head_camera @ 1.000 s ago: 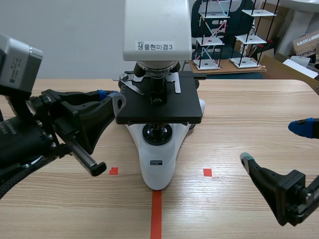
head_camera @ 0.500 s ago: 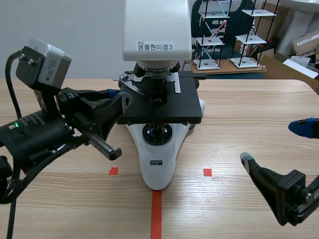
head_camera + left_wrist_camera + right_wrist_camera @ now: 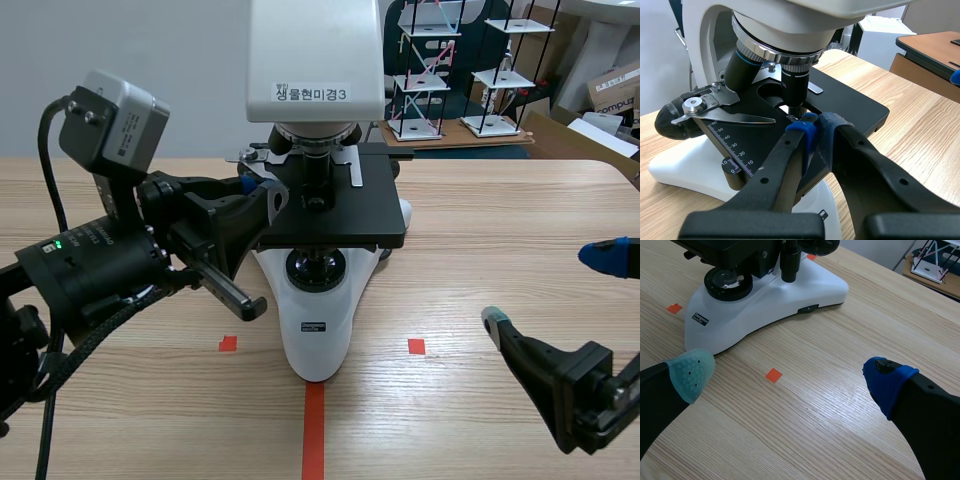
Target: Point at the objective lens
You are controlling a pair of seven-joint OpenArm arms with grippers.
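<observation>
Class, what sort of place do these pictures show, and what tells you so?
Probably a laboratory or robotics workroom: a microscope stands on a wooden table, the left gripper at its stage and the right gripper nearby, with stick-built model towers behind.

Black cylindrical objective lens [image 3: 793, 82] under the white microscope head [image 3: 315, 50].
It hangs upright from the silver-rimmed nosepiece [image 3: 785, 47], with its narrow tip pointing down just above the opening in the flat black stage [image 3: 850, 102]. A thicker, blue-ringed black lens [image 3: 741, 67] tilts beside it.
</observation>
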